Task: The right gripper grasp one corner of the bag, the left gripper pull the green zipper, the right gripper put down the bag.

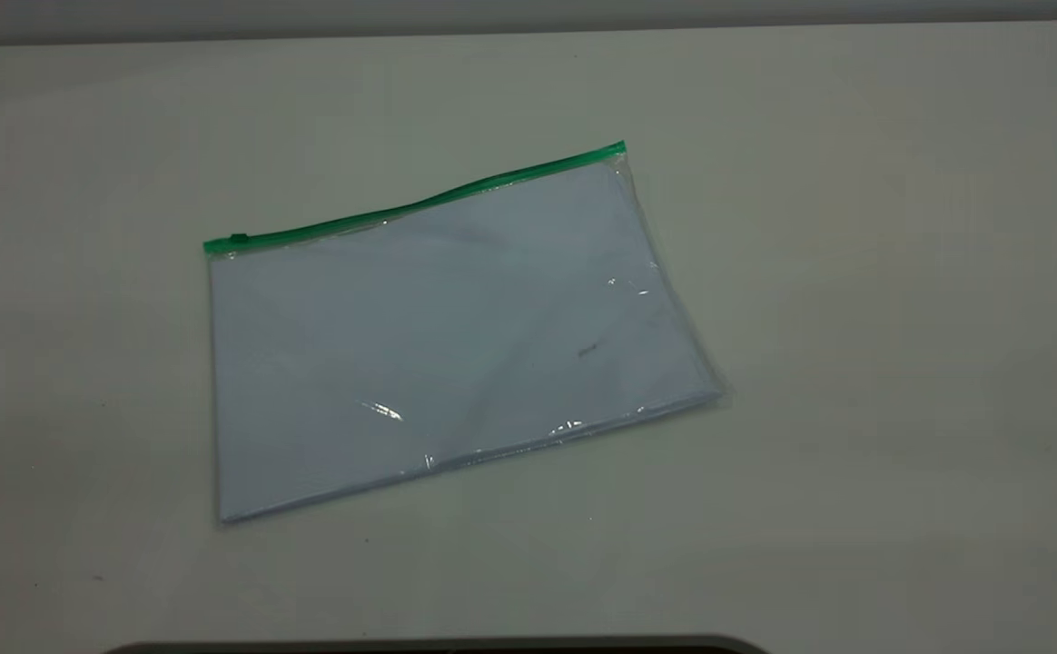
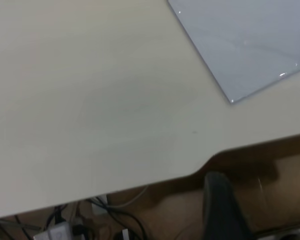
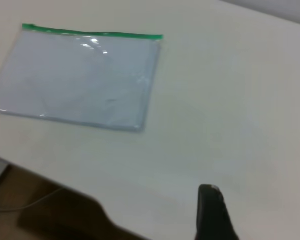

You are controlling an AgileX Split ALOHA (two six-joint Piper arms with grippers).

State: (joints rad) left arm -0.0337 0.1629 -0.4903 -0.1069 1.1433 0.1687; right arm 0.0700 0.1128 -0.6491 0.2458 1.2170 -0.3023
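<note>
The bag (image 1: 438, 354) lies flat on the pale table (image 1: 855, 272), near the middle. Its green zipper (image 1: 419, 202) runs along the far long edge, with the small slider tab (image 1: 238, 240) at the left end. Neither gripper shows in the exterior view. The left gripper (image 2: 222, 210) shows only as a dark tip beyond the table's edge, well away from the bag's corner (image 2: 250, 45). The right gripper (image 3: 212, 212) shows only as a dark tip over bare table, well away from the bag (image 3: 80, 75) and its zipper (image 3: 90, 33). Nothing holds the bag.
The table's front edge (image 2: 140, 182) has a notch, with cables and a power strip (image 2: 60, 230) below it. A dark curved rim (image 1: 438, 647) sits at the bottom of the exterior view. Bare table surrounds the bag.
</note>
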